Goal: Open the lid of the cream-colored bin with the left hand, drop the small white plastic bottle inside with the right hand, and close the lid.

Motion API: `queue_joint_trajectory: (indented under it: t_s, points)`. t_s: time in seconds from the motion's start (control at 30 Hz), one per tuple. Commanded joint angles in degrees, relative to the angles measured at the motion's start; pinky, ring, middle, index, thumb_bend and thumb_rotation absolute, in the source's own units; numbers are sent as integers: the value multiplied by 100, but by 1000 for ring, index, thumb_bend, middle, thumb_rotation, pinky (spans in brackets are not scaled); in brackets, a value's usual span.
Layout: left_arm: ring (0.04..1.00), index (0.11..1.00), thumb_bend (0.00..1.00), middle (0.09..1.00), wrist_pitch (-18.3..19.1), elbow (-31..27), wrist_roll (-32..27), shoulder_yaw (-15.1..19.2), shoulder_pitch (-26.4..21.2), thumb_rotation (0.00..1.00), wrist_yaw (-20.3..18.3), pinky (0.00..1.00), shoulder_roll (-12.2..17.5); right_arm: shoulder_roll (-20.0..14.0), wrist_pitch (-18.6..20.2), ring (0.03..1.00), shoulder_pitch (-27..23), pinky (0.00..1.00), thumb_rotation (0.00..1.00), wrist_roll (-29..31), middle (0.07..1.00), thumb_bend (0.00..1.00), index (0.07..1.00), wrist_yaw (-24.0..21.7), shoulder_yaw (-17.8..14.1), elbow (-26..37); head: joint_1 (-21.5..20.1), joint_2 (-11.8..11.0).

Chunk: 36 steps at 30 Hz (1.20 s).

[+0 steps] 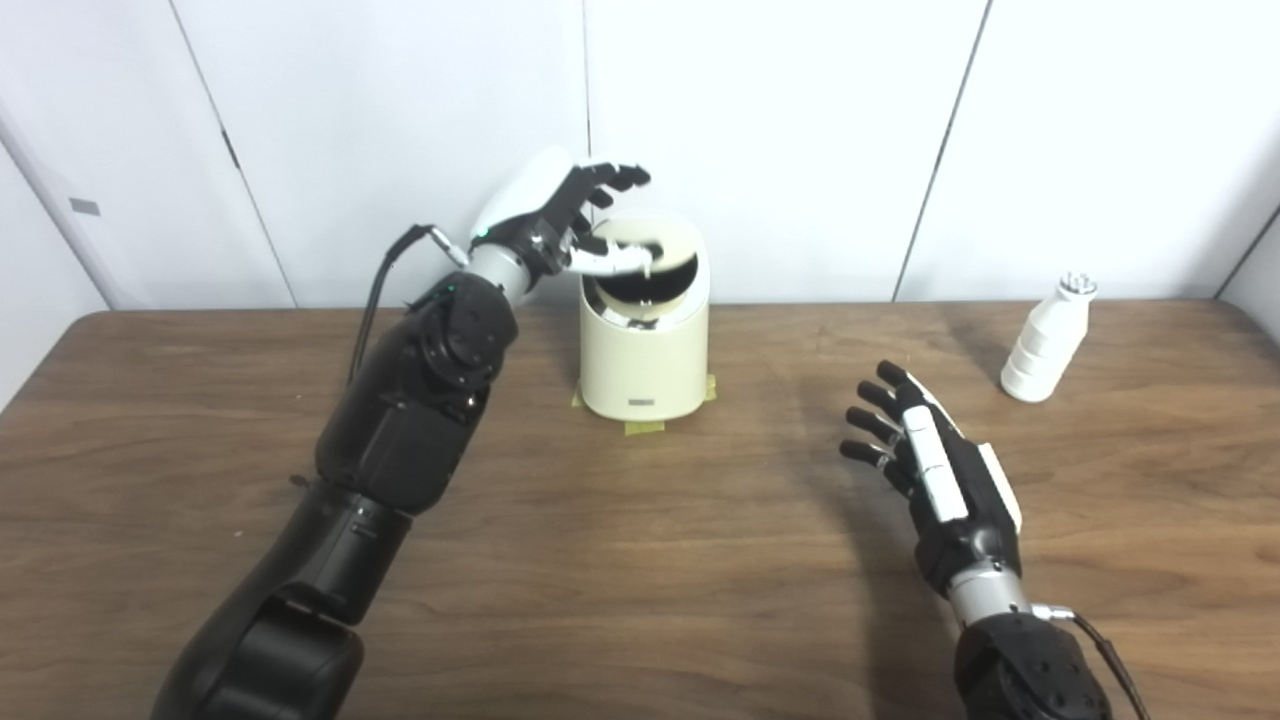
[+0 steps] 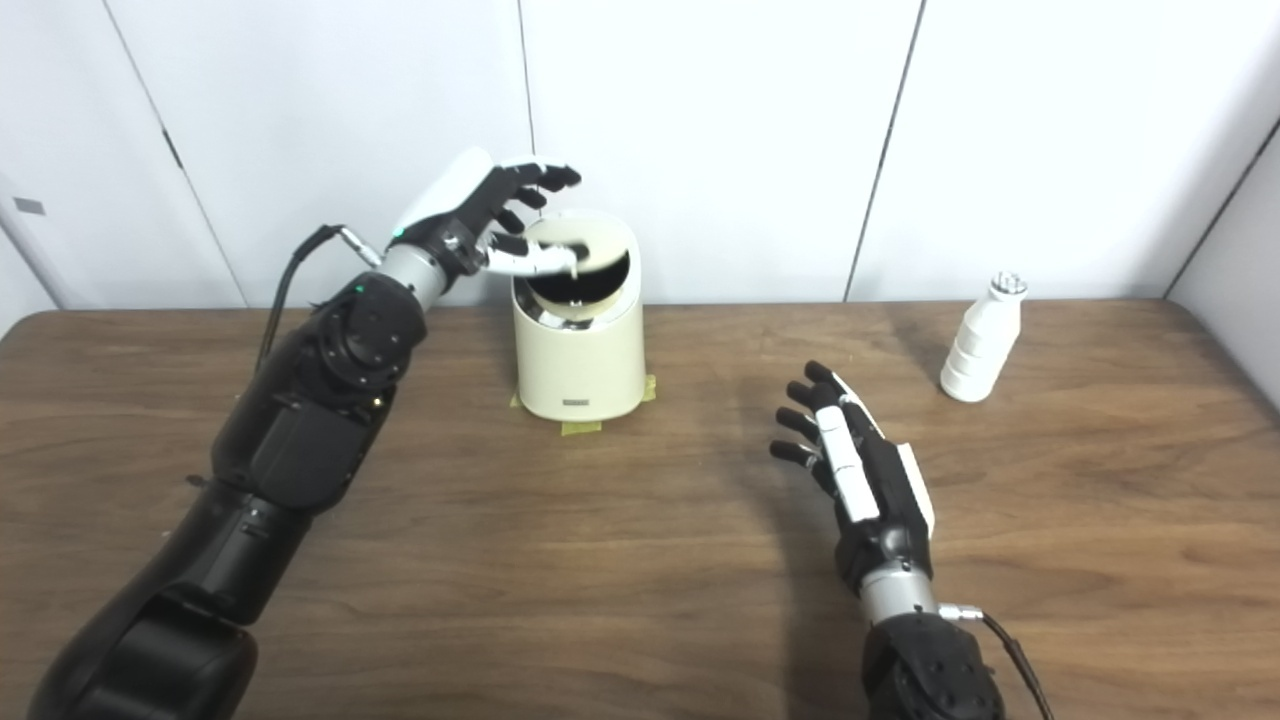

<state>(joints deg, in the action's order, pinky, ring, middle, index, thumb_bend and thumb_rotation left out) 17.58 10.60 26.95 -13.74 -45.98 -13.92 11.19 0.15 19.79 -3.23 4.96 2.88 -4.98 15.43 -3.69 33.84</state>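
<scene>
While wood-grain table (image 1: 640, 560) lies bare between arms:
Bin (image 1: 643, 350): cream, smooth, rounded; lid (image 1: 655, 250) tipped up, dark opening.
L hand (image 1: 560, 225): thumb on lid, fingers spread, gripping nothing.
R hand (image 1: 935, 465): open, empty, over table.
Bottle (image 1: 1046, 340): white ribbed plastic, upright, far right.

Bare table (image 1: 760, 520) separates right hand (image 1: 935, 480) from bottle (image 1: 1045, 340) (standing upright).

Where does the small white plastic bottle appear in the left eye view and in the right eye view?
Left eye view: white plastic bottle upright at far right, near the table's back edge.
Right eye view: same bottle, slightly more toward the centre.
Shared landmark: cream-colored bin, left of it.
</scene>
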Motion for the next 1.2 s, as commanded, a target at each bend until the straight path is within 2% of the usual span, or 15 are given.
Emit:
queue_joint_trajectory:
  t_s: [0.0, 0.1, 0.2, 0.27, 0.37, 0.5, 0.6, 0.73, 0.87, 0.97, 1.07, 1.17]
  points:
    - [774, 853, 450, 833, 172, -448, -161, 146, -77, 404, -24, 652, -16, -28, -263, 806, -194, 685, 775, -24, 842, 597, 861, -2, -14, 171, -24, 14]
    - [806, 871, 377, 849, 362, -922, -398, 341, 244, 451, -25, 722, -55, -34, -238, 803, -187, 677, 776, -31, 839, 604, 855, 5, -23, 217, -29, 22]
    - [816, 865, 360, 849, 335, -1248, -482, 472, 567, 539, 132, 740, -81, -71, -278, 803, -177, 677, 773, -15, 842, 597, 854, -14, -51, 193, -50, 22]
    - [819, 854, 352, 846, 192, -1425, -483, 551, 837, 561, 317, 743, -125, -102, -298, 804, -162, 683, 773, 37, 846, 594, 855, -42, -84, 183, -64, 14]
    - [811, 836, 336, 823, -110, -1658, -562, 727, 1346, 505, 656, 737, -233, -149, -312, 803, -147, 690, 770, 61, 847, 588, 851, -61, -109, 195, -86, 20]
    - [815, 841, 322, 824, -226, -2044, -796, 956, 1923, 565, 804, 748, -277, -224, -338, 805, -119, 692, 770, 87, 848, 589, 851, -74, -152, 228, -85, 48]
    - [822, 861, 337, 843, -156, -2365, -1063, 1191, 2328, 641, 798, 749, -249, -306, -441, 810, -103, 697, 735, 134, 855, 572, 860, -125, -214, 198, -120, 65]
    - [830, 871, 317, 855, 135, -2813, -1426, 1538, 2769, 625, 813, 776, -340, -485, -621, 823, -101, 710, 708, 124, 868, 525, 878, -188, -294, 129, -196, 97]
    - [843, 878, 291, 863, 327, -3120, -1628, 1745, 3095, 605, 867, 801, -390, -612, -676, 828, -124, 710, 654, 173, 872, 516, 886, -151, -435, 85, -304, 93]
    - [841, 878, 257, 855, 355, -3273, -1804, 1893, 3320, 623, 926, 813, -422, -663, -692, 816, -156, 685, 550, 285, 862, 522, 881, -114, -618, 59, -373, 112]
    - [845, 878, 285, 853, 376, -3383, -2101, 2045, 3527, 601, 981, 834, -553, -679, -695, 784, -159, 653, 422, 180, 839, 547, 857, -23, -721, 276, -381, 132]
    - [851, 879, 302, 858, 426, -3436, -2155, 2018, 3669, 587, 959, 851, -536, -717, -736, 775, -82, 650, 377, -93, 822, 577, 832, 94, -757, 475, -413, 141]
